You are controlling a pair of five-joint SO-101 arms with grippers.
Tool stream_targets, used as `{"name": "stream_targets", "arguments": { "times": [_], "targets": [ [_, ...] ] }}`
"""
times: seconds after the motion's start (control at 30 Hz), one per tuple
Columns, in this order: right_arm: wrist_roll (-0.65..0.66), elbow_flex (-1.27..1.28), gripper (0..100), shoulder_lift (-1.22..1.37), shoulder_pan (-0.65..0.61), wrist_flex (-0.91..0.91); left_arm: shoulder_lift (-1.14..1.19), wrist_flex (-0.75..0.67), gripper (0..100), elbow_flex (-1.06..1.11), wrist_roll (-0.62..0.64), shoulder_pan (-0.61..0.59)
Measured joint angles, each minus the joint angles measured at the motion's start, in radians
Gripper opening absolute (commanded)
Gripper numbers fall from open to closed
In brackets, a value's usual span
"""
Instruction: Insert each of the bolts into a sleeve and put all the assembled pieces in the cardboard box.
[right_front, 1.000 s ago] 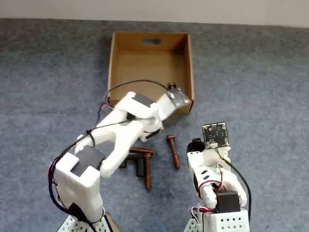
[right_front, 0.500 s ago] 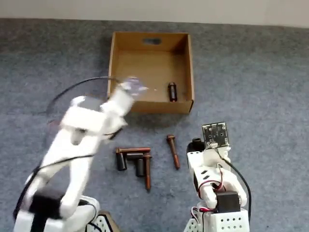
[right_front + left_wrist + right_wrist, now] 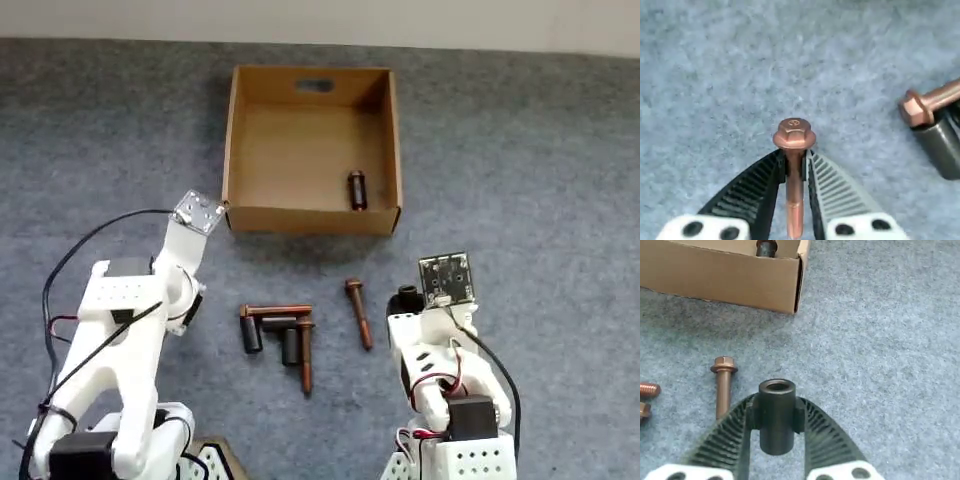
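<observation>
My left gripper [image 3: 795, 152] is shut on a copper bolt [image 3: 794, 165] just below its hex head, low over the carpet. My left arm [image 3: 130, 300] stands left of the loose parts. My right gripper [image 3: 775, 400] is shut on a black sleeve [image 3: 776, 410], held upright with its bore showing; from above this sleeve [image 3: 408, 300] is right of a lone bolt [image 3: 358, 313]. Two more bolts [image 3: 280, 311] [image 3: 305, 355] and three sleeves [image 3: 250, 333] [image 3: 290, 345] lie together in the middle. One assembled piece [image 3: 356, 190] lies in the cardboard box [image 3: 235, 140].
Grey carpet covers the table. The box's front wall [image 3: 725, 275] is a short way beyond the right gripper. A bolt head [image 3: 915, 107] and a sleeve [image 3: 940, 150] lie close to the left gripper. Open carpet lies left and right of the box.
The left arm swung from over the box's front right corner back to the left and down beside the loose parts. An assembled piece now lies in the box. The right arm kept still.
</observation>
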Motion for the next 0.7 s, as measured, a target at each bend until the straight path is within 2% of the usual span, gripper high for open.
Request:
{"name": "stream_targets", "arguments": {
  "times": [0.1, 0.17, 0.47, 0.7],
  "targets": [
    [0.000, 0.000, 0.6, 0.000, 0.000, 0.000, -0.008, -0.003, 16, 0.000, 0.026, 0.018],
    [0.000, 0.000, 0.6, 0.000, 0.000, 0.000, -0.009, -0.003, 18, 0.000, 0.031, 0.054],
    [0.000, 0.000, 0.6, 0.000, 0.000, 0.000, -0.012, -0.117, 18, 0.075, 0.034, 0.092],
    [0.000, 0.000, 0.6, -0.003, 0.000, 0.018, -0.012, -0.130, 18, 0.094, 0.032, 0.092]
  ]
}}
